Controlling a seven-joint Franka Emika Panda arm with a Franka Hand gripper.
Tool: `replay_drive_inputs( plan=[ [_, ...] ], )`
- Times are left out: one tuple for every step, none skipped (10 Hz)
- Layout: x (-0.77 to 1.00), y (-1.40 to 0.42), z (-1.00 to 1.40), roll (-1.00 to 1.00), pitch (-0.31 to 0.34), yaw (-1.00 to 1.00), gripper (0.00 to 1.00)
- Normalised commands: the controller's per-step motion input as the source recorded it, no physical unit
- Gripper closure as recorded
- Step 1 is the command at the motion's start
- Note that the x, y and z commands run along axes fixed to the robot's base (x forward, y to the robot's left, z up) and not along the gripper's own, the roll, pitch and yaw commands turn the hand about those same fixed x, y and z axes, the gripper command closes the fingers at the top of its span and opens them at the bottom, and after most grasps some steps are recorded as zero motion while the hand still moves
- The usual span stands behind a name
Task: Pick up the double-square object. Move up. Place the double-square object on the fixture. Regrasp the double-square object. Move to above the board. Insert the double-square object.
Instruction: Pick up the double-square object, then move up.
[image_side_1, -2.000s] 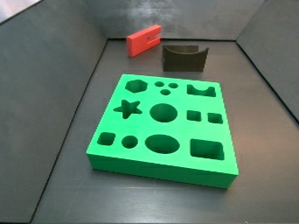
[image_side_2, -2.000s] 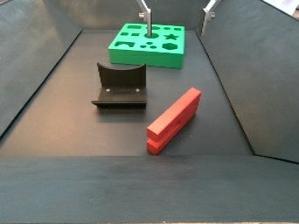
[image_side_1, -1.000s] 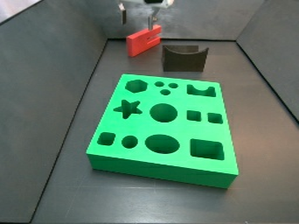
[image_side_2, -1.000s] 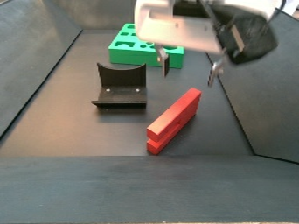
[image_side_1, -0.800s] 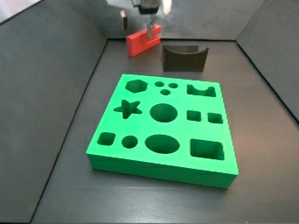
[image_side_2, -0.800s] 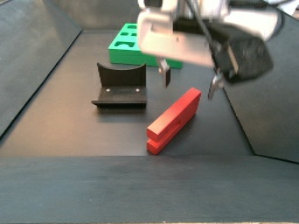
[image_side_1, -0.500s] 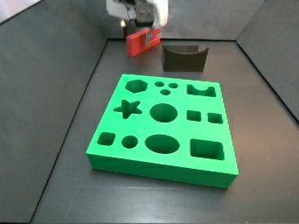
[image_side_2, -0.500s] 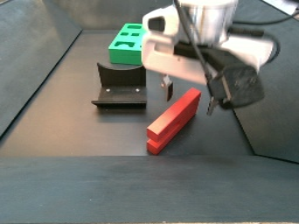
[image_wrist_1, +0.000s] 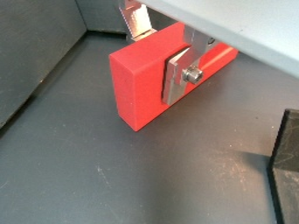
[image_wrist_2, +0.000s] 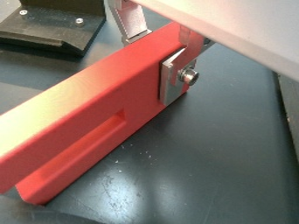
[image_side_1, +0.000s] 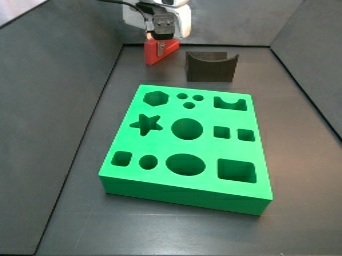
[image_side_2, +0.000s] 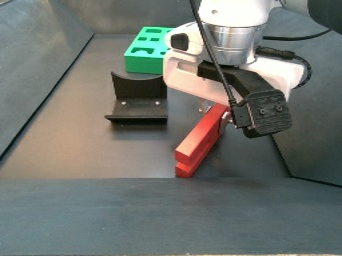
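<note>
Red plastic, the flat notched double-square object (image_wrist_2: 100, 140) sits between the gripper (image_wrist_2: 152, 54) plates, seemingly clamped; confirm squeeze, then lift straight.

A matte dark grey floor (image_side_1: 54, 220) shows in both side views (image_side_2: 80, 215). Grey sloping metal walls rise at the left (image_side_1: 54, 60) and right (image_side_1: 314, 70) edges (a flat back panel (image_side_1: 227, 20) closes the top). In a wrist view the floor shows faint pale scuffs (image_wrist_2: 117, 188).
</note>
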Motion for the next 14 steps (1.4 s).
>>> replay_drive_inputs(
  plan=[
    [0.00, 0.00, 0.00, 0.00, 0.000, 0.00, 1.00],
    [0.00, 0.00, 0.00, 0.00, 0.000, 0.00, 1.00],
    [0.00, 0.00, 0.00, 0.00, 0.000, 0.00, 1.00],
    [0.00, 0.00, 0.00, 0.00, 0.000, 0.00, 1.00],
    [0.00, 0.00, 0.00, 0.00, 0.000, 0.00, 1.00],
    [0.00, 0.00, 0.00, 0.00, 0.000, 0.00, 1.00],
    [0.00, 0.00, 0.00, 0.00, 0.000, 0.00, 1.00],
    [0.00, 0.00, 0.00, 0.00, 0.000, 0.00, 1.00],
    [0.00, 0.00, 0.83, 0.00, 0.000, 0.00, 1.00],
    [0.01, -0.03, 0.80, 0.00, -0.001, 0.06, 1.00],
    [-0.01, -0.03, 0.68, 0.00, 0.008, 0.05, 1.00],
    [-0.02, -0.04, 0.55, -0.01, 0.016, 0.05, 1.00],
    [-0.02, -0.03, 0.40, 0.00, 0.020, 0.04, 1.00],
    [-0.01, -0.02, 0.19, 0.00, 0.030, 0.03, 1.00]
  ],
)
